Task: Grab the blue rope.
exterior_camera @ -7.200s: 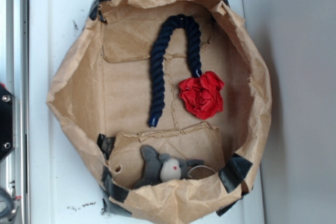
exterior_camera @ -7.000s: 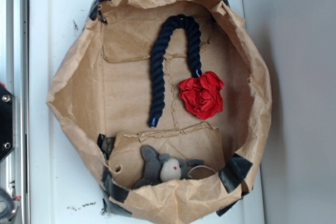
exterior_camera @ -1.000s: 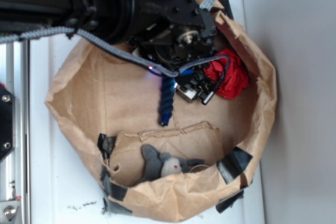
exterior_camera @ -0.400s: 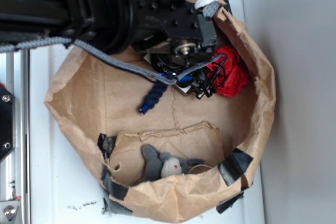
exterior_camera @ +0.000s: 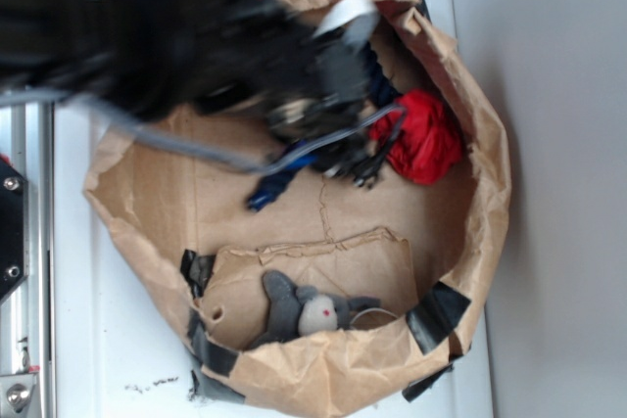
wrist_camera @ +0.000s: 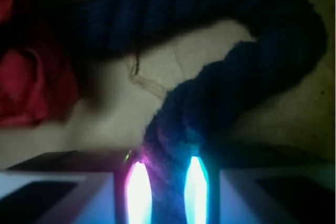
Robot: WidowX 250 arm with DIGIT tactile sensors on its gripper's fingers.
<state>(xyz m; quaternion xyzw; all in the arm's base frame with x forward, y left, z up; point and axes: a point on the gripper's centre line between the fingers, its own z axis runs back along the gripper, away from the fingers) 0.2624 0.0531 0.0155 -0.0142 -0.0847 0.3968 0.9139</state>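
While your arm (exterior_camera: 147, 36) reached in blurred from ten o'clock across the upper half of the paper bag (exterior_camera: 480, 242), the blue rope (wrist_camera: 220, 93) sat clamped between your fingers (wrist_camera: 79, 192): the wrist view showed its thick navy twist running down into the narrow gap between the two pale pads at six o'clock, lit pink on one side and cyan on the other. From there the rope rose toward one o'clock, bent round at two o'clock and ran back across the top of that view toward eleven o'clock. You could see the red cloth flower (wrist_camera: 26, 77) at nine o'clock in the wrist view, close beside the rope. In the exterior view a short length of the rope (exterior_camera: 272, 186) hung out from under your gripper (exterior_camera: 333, 149) toward seven o'clock, near the middle of the bag's brown floor, with its end pointing at eight o'clock. The flower (exterior_camera: 423, 136) lay at three o'clock from the gripper, just beside it and against the bag's right wall. A grey stuffed toy (exterior_camera: 309, 312) lay at six o'clock inside the bag, well apart from the rope, behind a paper flap. The bag stood on the white table (exterior_camera: 108, 340).
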